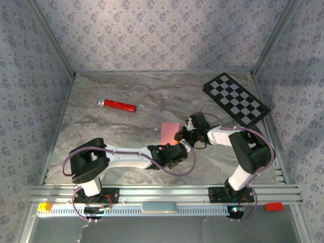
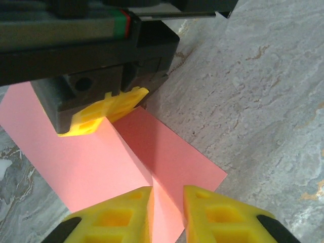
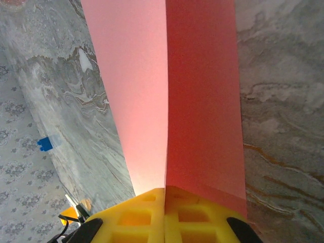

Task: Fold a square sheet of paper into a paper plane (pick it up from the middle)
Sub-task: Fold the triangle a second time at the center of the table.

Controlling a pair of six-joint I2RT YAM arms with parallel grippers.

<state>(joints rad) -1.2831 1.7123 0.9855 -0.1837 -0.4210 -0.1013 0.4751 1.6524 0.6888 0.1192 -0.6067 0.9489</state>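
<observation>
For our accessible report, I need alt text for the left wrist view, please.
A pink paper, creased into a raised ridge, sits on a marble table. The left pincer straddles the ridge's near end, its yellow tips slightly apart, while the right pincer pinches the far end.

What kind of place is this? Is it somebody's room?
Probably a robot test booth, not a home room. Two robot arms are bolted to a metal rail at the edge of a marble-look table, patterned walls box it in, and a checkerboard lies there.
</observation>
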